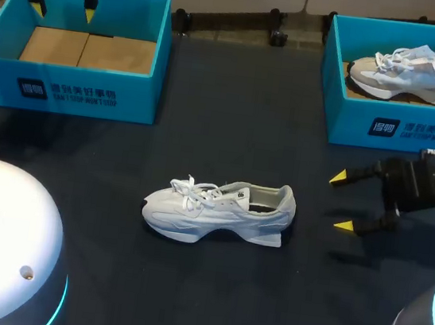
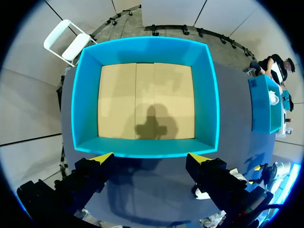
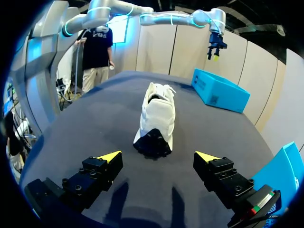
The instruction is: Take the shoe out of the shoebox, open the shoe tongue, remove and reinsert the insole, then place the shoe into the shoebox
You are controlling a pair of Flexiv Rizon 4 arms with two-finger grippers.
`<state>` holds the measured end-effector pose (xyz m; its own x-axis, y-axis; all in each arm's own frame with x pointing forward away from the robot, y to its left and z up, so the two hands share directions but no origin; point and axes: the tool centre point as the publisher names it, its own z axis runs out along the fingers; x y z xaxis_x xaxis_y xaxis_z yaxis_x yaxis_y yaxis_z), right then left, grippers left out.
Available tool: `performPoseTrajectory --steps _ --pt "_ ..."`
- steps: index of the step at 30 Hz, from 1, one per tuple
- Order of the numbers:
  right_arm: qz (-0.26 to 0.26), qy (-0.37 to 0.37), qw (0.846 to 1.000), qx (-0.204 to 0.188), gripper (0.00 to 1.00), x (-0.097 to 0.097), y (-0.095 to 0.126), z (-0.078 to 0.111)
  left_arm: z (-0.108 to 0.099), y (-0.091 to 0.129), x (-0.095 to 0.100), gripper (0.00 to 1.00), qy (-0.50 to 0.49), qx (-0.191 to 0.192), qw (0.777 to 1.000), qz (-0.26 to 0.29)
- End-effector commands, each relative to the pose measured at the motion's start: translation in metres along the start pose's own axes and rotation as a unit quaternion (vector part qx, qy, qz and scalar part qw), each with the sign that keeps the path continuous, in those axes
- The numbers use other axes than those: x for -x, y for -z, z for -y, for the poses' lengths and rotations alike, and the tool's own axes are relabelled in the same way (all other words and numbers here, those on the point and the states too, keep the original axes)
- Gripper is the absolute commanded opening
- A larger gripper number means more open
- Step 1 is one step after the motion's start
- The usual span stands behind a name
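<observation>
right gripper (image 1: pixel 341 201): i have it low over the table (image 1: pixel 185 286) at my right side, fingers spread wide with nothing between them, yellow tips pointing at the shoe's heel.
ahead of right gripper: from the right wrist view i see the shoe (image 3: pixel 156 114) lying heel-first toward me, apart from both fingers.
left gripper (image 1: pixel 62 11): fingers wide as well, gripping nothing; it hangs above the near part of the left shoebox (image 1: pixel 67 87), tips pointing down.
under left gripper: the left wrist view shows me the box's brown cardboard floor, with the gripper's shadow on it.
shoe: white, laced, standing on its sole near the middle of the table, toe toward my left, heel toward my right; it is outside both boxes and well apart from each.
right shoebox (image 1: pixel 399 126): teal, open-topped, at the far right of the table, beyond the right gripper.
second shoe (image 1: pixel 409 74): pale, laced, lying inside the right shoebox.
</observation>
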<state>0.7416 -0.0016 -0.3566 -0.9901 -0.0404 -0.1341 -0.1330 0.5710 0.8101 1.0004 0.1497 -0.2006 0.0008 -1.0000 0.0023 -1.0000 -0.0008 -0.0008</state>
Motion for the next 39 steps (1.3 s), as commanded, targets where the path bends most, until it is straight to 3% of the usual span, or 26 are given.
performPoseTrajectory --steps 1,12,27,39 --pt "0.001 0.0 1.0 -0.001 1.0 0.0 0.0 0.0 0.0 0.0 0.0 1.0 0.0 0.0 1.0 0.0" --pt "0.025 -0.012 1.0 0.001 1.0 -0.001 -0.009 0.001 0.0 0.0 0.0 1.0 0.0 0.0 1.0 0.0" --pt "0.051 -0.07 0.996 -0.036 1.0 -0.002 -0.031 0.006 0.0 0.0 0.0 1.0 0.0 0.0 1.0 0.0" --pt "0.067 -0.083 0.994 -0.021 1.0 -0.006 -0.056 -0.001 0.0 0.0 0.0 1.0 0.0 0.0 1.0 0.0"
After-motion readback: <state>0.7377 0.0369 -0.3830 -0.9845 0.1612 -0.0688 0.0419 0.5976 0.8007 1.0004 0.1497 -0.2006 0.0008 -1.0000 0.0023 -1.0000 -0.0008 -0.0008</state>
